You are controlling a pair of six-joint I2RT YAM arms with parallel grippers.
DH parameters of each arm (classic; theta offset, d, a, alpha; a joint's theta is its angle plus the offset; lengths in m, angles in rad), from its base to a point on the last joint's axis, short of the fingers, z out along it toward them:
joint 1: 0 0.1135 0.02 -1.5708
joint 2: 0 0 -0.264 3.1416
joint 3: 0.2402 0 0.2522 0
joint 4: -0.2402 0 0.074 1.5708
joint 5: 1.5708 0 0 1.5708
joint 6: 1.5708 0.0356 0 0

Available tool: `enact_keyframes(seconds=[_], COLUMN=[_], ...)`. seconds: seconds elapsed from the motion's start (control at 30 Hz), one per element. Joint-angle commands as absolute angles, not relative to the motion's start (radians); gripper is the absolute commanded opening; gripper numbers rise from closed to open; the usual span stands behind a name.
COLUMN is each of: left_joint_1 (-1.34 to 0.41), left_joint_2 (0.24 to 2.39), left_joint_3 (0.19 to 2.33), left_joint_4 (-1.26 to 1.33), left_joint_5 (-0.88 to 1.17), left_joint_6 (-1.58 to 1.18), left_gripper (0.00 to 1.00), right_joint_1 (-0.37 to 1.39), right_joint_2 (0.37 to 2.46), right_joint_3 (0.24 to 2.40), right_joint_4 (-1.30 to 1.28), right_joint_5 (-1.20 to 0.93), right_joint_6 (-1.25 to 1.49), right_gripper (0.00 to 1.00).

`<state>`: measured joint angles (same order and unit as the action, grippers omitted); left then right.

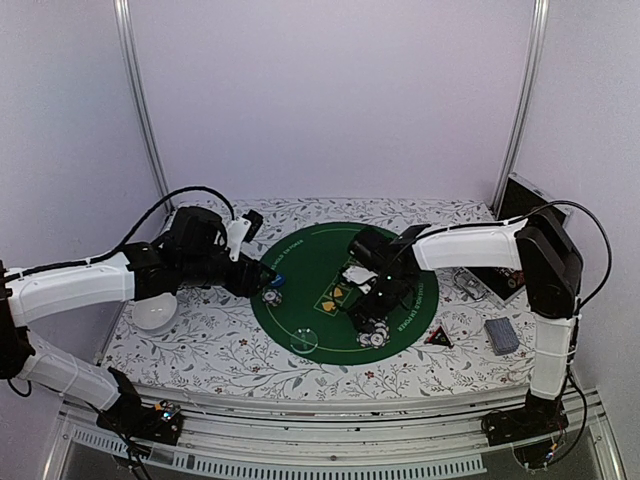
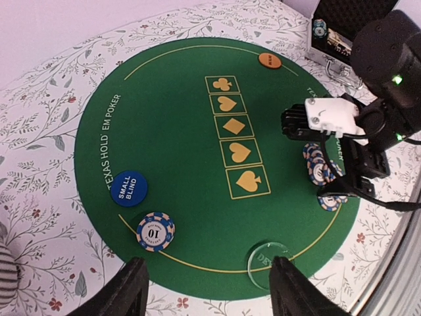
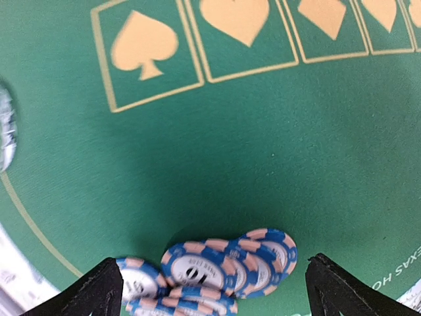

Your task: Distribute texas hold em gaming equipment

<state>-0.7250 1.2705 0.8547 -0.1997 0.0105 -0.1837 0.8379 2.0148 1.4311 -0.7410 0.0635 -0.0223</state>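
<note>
Our right gripper (image 3: 214, 289) stands wide over a pile of chips (image 3: 223, 266), fingers clear of them, on the mat (image 3: 263, 151) toward the desk's near right corner. Our left gripper (image 2: 210, 289) gapes wide too, holding nothing, near a chip stack (image 2: 156, 231) and the blue button (image 2: 128, 187) on the mat's left side. We see the orange button (image 2: 270, 60) toward the right edge, the cards (image 1: 501, 335) beside that edge.

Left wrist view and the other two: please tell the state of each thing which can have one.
left gripper: open, empty
right gripper: open, empty
chip pile: spread, chips overlapping
chip case: lid open
blue button: flat, label up
card deck: stacked, lying flat
</note>
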Motion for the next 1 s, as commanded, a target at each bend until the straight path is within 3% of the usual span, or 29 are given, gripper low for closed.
enact_keyframes(seconds=[0.0, 0.27, 0.73, 0.97], left_joint_1=[-0.710, -0.709, -0.713, -0.713], left_joint_2=[1.275, 1.280, 1.245, 1.263], left_joint_3=[0.843, 0.843, 0.825, 0.841], left_joint_4=[-0.199, -0.186, -0.160, -0.162], left_joint_5=[0.022, 0.074, 0.176, 0.181], left_joint_6=[-0.165, -0.158, -0.130, -0.117], left_gripper=[0.65, 0.67, 0.73, 0.73], right_joint_1=[0.801, 0.772, 0.760, 0.760], right_joint_2=[1.874, 1.807, 1.821, 1.922], right_joint_3=[1.411, 1.244, 1.166, 1.201], right_joint_4=[-0.722, -0.685, -0.630, -0.611], right_joint_5=[-0.094, -0.132, -0.099, -0.039], right_joint_6=[-0.109, -0.070, -0.250, -0.305], right_gripper=[0.99, 0.99, 0.99, 0.99])
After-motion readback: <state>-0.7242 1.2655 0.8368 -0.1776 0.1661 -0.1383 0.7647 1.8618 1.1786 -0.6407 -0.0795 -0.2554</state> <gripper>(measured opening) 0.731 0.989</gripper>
